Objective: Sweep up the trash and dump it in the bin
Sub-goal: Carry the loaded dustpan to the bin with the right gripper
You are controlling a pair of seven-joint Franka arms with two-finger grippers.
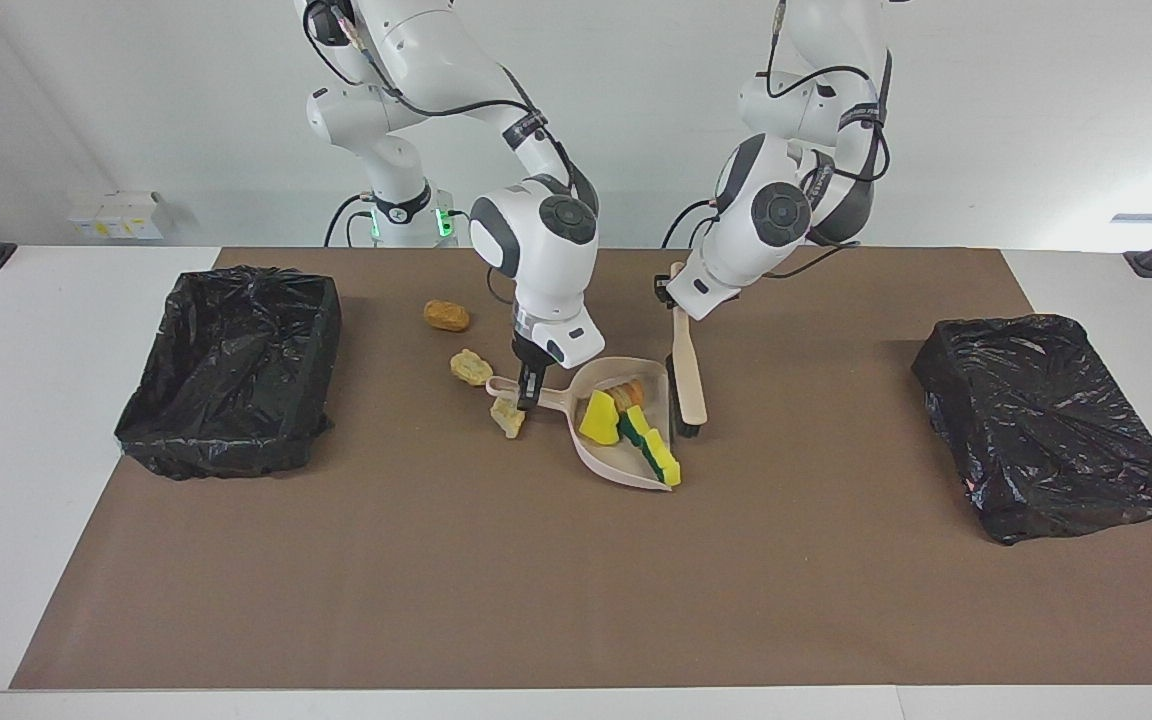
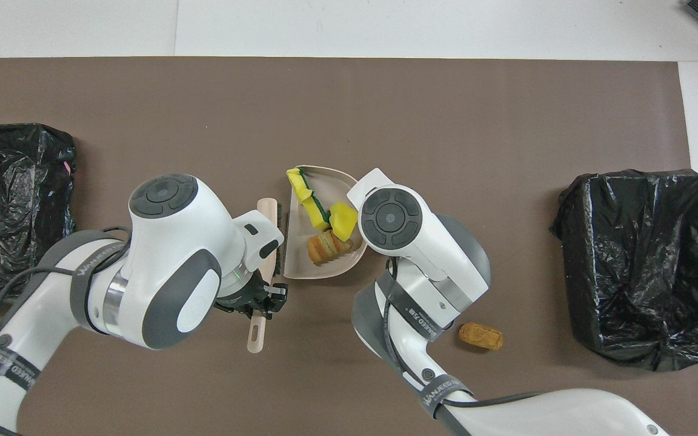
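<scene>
Found left gripper jaws clamped on brush hard against dustpan mouth, right gripper jaws shut on its handle, four trash scraps inside, three lumps on worktop beside that handle.

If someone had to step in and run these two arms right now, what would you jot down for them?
Right gripper: shut on the dustpan handle.
Left gripper: shut on the brush, its bristles at the dustpan's open edge.
In the dustpan: yellow sponge pieces and the striped roll.
Still on the mat, nearer the robots than the pan: a brown lump and two tan lumps.
Done: four scraps swept in.
Left: sweep in those three, then dump into a black-lined bin.
</scene>
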